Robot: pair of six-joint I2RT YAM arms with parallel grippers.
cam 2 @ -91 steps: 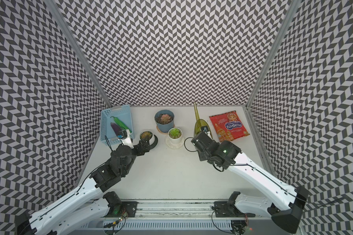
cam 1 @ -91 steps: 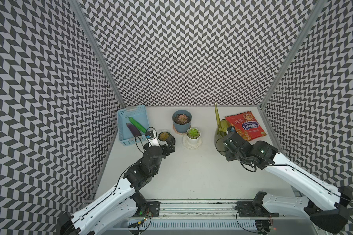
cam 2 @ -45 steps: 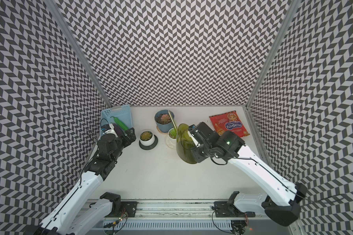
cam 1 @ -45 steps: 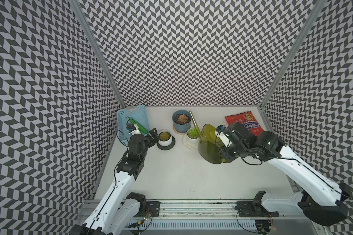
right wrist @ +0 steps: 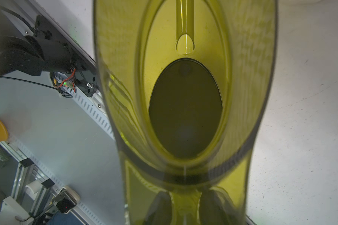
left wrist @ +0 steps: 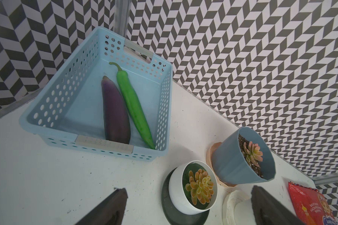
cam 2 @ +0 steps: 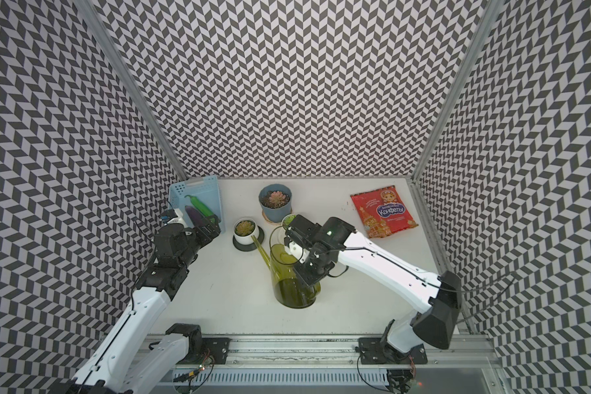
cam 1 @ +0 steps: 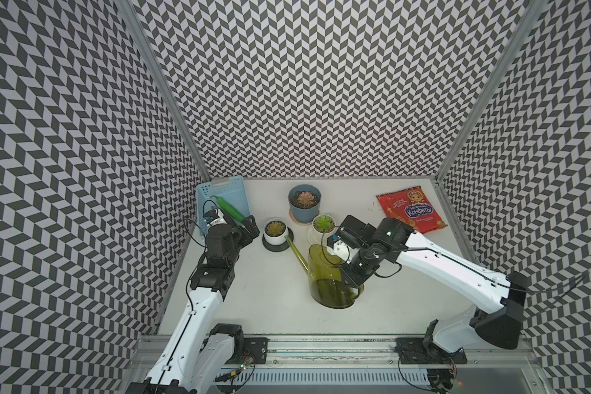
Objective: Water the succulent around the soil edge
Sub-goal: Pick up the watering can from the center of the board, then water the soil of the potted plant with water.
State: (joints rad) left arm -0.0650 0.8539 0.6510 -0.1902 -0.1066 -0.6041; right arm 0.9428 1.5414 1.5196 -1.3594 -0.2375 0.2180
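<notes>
Translucent green watering can (cam 1: 328, 273) over the middle of the white table (cam 1: 260, 307), in front of three potted plants. The darker lower part suggests it is partly filled, so it is judged moderately heavy, stiff and smooth-walled, with a load that shifts toward the spout as it tips. The sensible hold is the looped handle (cam 1: 358, 292) at the rear, where a firm pinch resists twisting. Its long thin spout (cam 1: 296, 250) ends at the rim of the white pot (cam 1: 276, 240) on a dark saucer. This pot holds the orange-green succulent (cam 1: 275, 228), apparently the plant to be watered; no stream is visible. The right arm comes in from the side with the elbow bent and the wrist turned down over the can's open mouth. The right gripper (right wrist: 185, 210) is clamped on the handle, as the right wrist view shows. The left arm extends toward the blue basket (cam 1: 219, 184); the left gripper (cam 1: 250, 229) hangs just beside the white pot, jaws spread wide and empty.
</notes>
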